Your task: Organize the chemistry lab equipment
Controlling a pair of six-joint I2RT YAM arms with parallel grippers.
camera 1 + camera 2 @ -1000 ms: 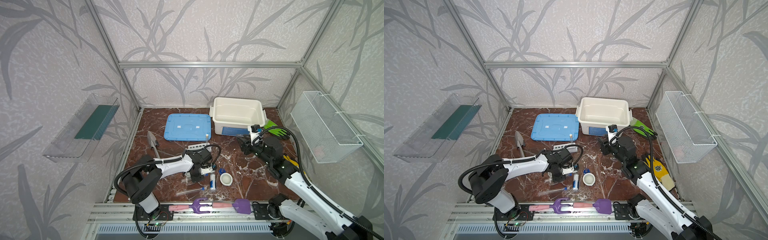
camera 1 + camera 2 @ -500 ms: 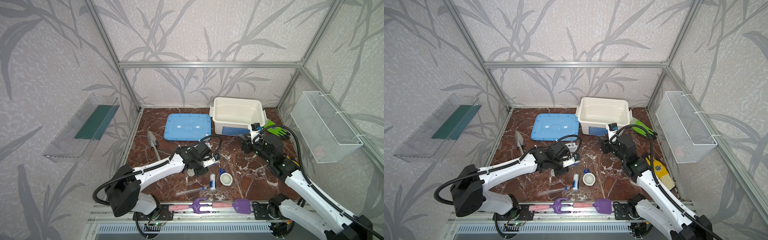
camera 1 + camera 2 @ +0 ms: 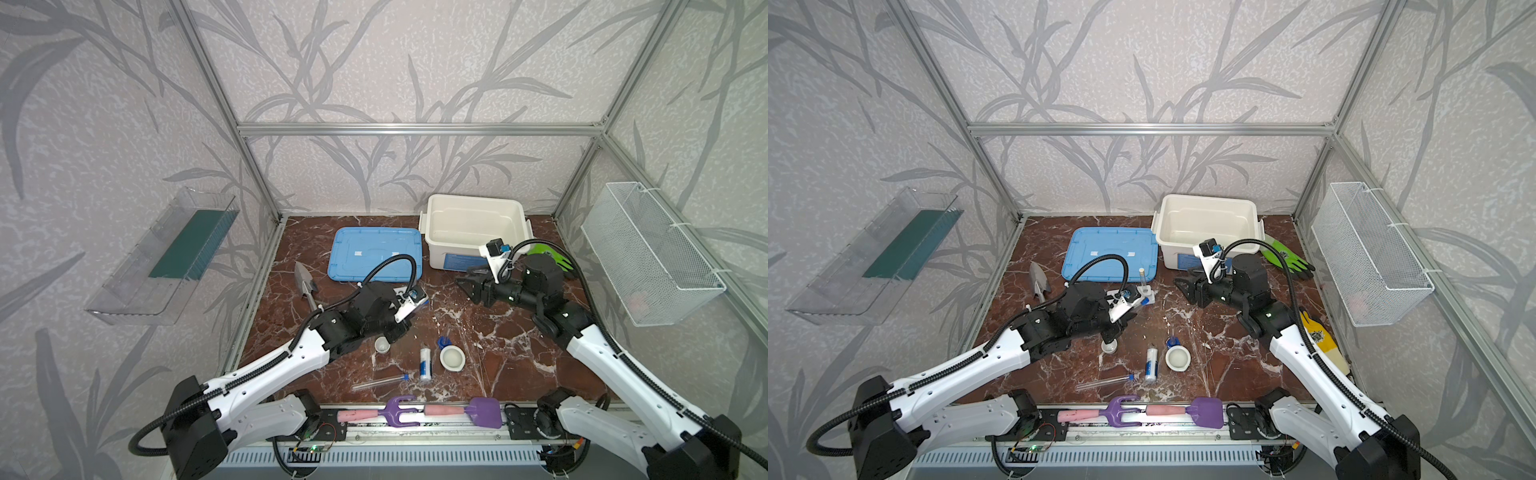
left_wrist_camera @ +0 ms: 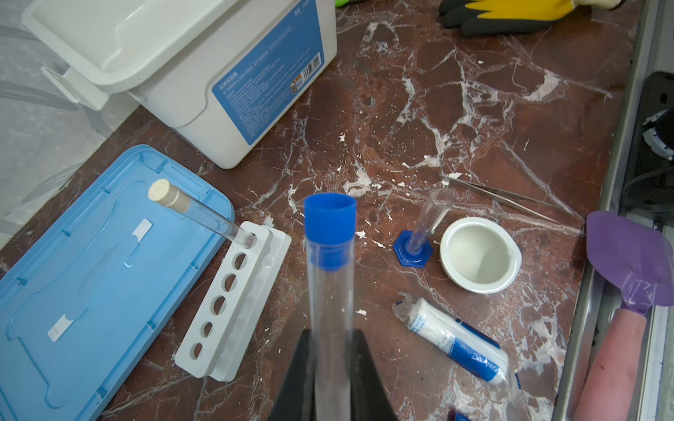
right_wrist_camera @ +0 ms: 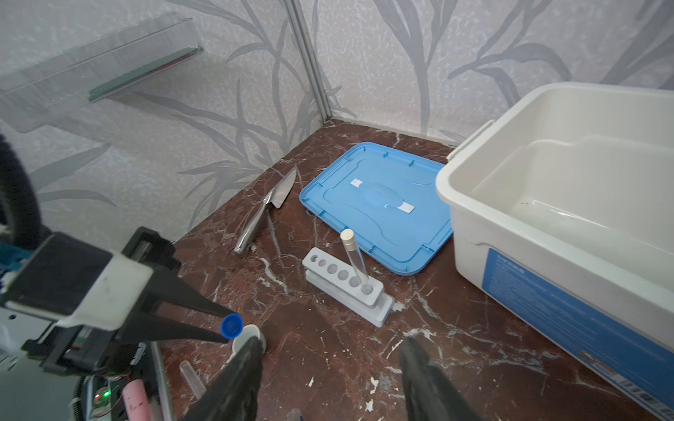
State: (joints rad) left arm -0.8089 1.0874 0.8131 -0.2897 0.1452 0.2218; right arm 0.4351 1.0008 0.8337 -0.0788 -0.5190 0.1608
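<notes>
Red marble tabletop (image 4: 456, 120), blue-capped test tube (image 4: 330, 291) held near the white six-hole rack (image 4: 239, 313)
Left gripper (image 4: 330, 346) pinches the tube low on its stem: light, slick, likely brittle; rack just beyond its tips; right gripper (image 5: 328, 382) gapes empty

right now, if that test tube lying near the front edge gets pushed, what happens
Probably rolls: the test tube is a round cylinder lying flat on the smooth marble table. It looks clear, thin and empty, so likely light, maybe fragile, and slippery to pinch.
</notes>
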